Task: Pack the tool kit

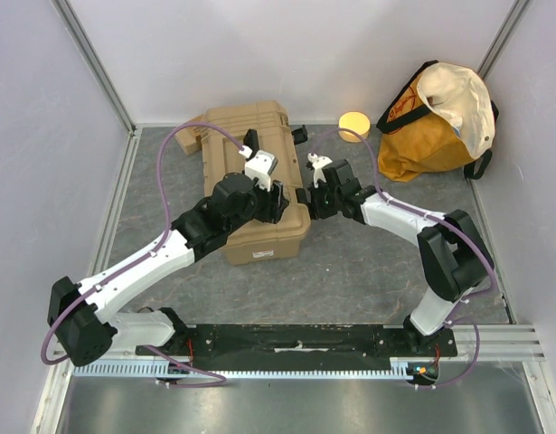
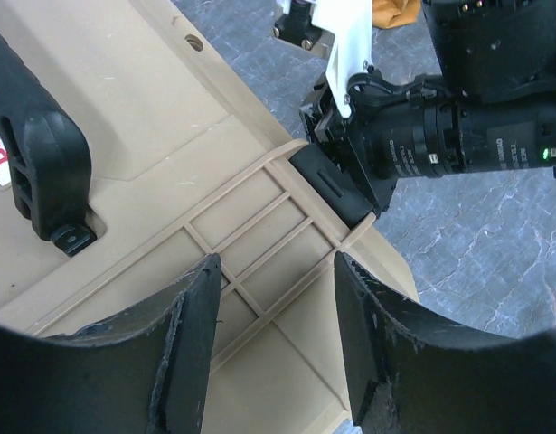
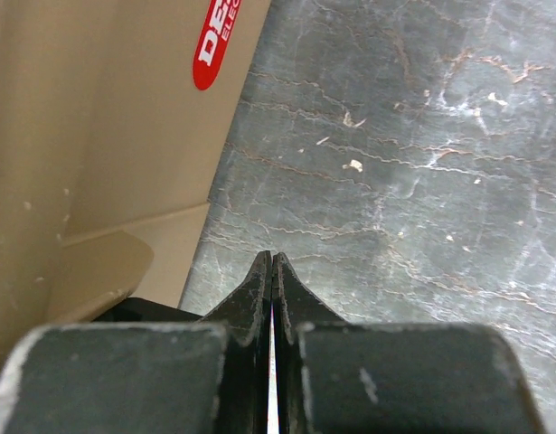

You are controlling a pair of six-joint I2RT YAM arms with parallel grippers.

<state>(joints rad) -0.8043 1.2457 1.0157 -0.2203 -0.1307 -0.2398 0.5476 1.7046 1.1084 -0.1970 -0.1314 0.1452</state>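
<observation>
The tan toolbox (image 1: 259, 237) lies closed in the middle of the table, lid up. In the left wrist view its ribbed lid (image 2: 250, 226), black handle (image 2: 33, 163) and a black latch (image 2: 336, 185) on the right edge show. My left gripper (image 1: 278, 201) hovers over the lid's right part, open and empty (image 2: 276, 271). My right gripper (image 1: 309, 201) is shut and empty, its tips (image 3: 272, 264) low beside the box's right side at that latch. The box wall (image 3: 97, 136) with its red label (image 3: 214, 41) fills the left of the right wrist view.
An orange-yellow cloth bag (image 1: 436, 117) stands at the back right. A round yellow disc (image 1: 354, 124) lies to the right of the box's back end. A small tan block (image 1: 193, 134) sits at the box's back left corner. Grey walls close in the sides and back.
</observation>
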